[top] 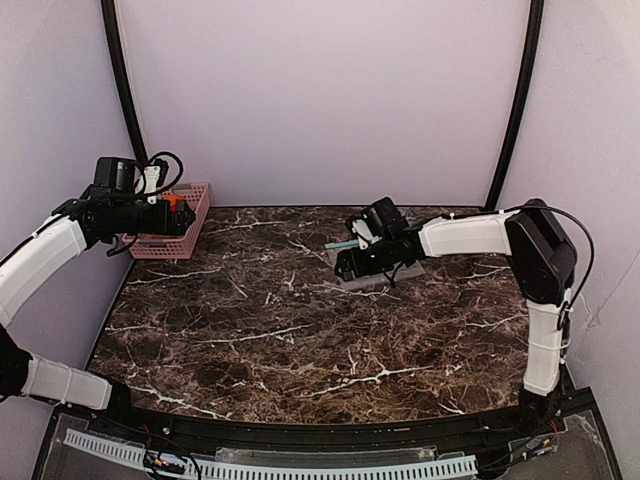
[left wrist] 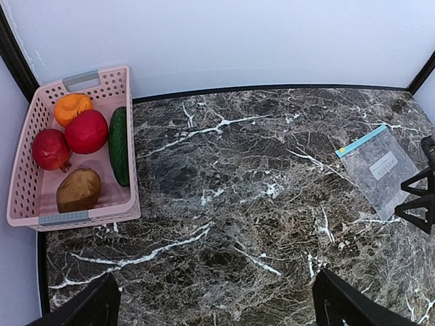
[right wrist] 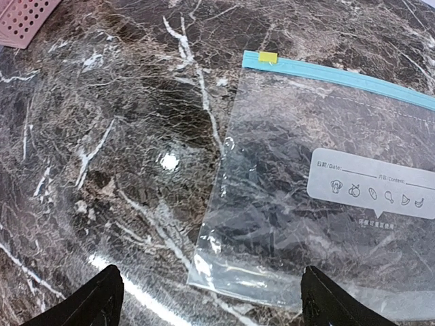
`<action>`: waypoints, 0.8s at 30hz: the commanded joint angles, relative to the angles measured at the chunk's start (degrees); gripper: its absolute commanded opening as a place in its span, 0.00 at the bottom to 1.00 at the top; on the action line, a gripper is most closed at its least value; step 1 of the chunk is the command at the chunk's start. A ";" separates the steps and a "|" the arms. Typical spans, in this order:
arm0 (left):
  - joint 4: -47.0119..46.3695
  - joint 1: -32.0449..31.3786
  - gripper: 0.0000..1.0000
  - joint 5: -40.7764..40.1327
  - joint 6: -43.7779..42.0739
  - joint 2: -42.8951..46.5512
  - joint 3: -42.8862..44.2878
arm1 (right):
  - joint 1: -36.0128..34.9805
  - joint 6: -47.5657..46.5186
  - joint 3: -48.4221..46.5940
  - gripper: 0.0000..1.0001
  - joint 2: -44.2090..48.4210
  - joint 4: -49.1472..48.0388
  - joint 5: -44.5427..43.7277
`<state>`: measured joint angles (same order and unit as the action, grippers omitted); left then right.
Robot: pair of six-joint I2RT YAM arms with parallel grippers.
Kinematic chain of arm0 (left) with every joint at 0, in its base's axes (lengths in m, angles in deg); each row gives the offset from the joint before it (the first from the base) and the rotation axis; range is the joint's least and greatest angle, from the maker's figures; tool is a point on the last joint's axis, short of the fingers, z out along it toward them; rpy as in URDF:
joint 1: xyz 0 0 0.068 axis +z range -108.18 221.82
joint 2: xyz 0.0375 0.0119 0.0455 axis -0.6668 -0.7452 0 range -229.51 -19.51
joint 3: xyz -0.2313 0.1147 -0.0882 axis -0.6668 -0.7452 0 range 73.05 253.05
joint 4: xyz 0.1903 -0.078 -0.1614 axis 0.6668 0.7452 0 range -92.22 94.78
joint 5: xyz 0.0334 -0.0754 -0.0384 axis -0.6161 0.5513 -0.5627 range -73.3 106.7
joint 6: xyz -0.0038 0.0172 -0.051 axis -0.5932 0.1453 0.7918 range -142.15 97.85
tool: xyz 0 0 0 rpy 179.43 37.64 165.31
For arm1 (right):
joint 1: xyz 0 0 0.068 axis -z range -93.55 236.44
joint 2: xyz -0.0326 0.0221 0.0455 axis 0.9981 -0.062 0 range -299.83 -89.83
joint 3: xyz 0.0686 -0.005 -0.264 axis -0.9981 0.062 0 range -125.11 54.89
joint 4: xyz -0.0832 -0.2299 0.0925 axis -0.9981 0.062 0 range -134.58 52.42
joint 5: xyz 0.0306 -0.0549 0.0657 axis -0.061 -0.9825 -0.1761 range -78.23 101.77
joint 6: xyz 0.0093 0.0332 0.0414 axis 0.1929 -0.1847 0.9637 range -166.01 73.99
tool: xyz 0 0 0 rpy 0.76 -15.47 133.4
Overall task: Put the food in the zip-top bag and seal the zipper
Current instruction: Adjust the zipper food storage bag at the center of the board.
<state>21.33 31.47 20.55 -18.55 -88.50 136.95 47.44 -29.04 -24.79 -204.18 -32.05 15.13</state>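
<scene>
The food lies in a pink basket [left wrist: 88, 216]: a brownish piece [left wrist: 78, 190], a dark red piece [left wrist: 50, 149], a bright red one [left wrist: 86, 131] and an orange one [left wrist: 71, 107]. The clear zip-top bag [right wrist: 292, 197] lies flat on the marble and looks empty. Its teal zipper [right wrist: 340, 75] runs along the far edge. The bag also shows in the left wrist view [left wrist: 380, 170]. My right gripper [right wrist: 212, 299] is open and empty, low over the bag's sealed bottom edge. My left gripper [left wrist: 217, 312] is open and empty, high up beside the basket [top: 170, 235].
A green cucumber [left wrist: 119, 146] also lies in the basket, against its right wall. The basket stands at the table's far left corner by the back wall. The right gripper [top: 345, 265] covers most of the bag in the top view. Black frame posts [top: 120, 80] stand at both back corners.
</scene>
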 commanded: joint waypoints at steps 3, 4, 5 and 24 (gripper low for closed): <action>-0.19 0.04 1.00 2.09 -0.30 0.76 -0.59 | -0.31 -1.61 -5.79 0.89 -5.58 4.43 -3.06; -0.23 0.06 1.00 2.19 -0.33 0.80 -0.65 | -0.36 -1.64 -6.62 0.89 -6.46 5.69 -4.36; -0.32 0.02 1.00 2.29 -0.29 0.88 -0.68 | -0.38 -1.82 -7.45 0.89 -7.33 6.54 -5.16; -0.33 0.06 1.00 3.32 0.09 0.00 -0.79 | -2.26 -3.26 -10.66 0.89 -13.54 11.06 -14.06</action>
<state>21.18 31.47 23.09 -18.51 -88.50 136.95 46.46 -31.20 -34.43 -215.11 -23.89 3.70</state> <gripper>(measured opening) 0.996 0.894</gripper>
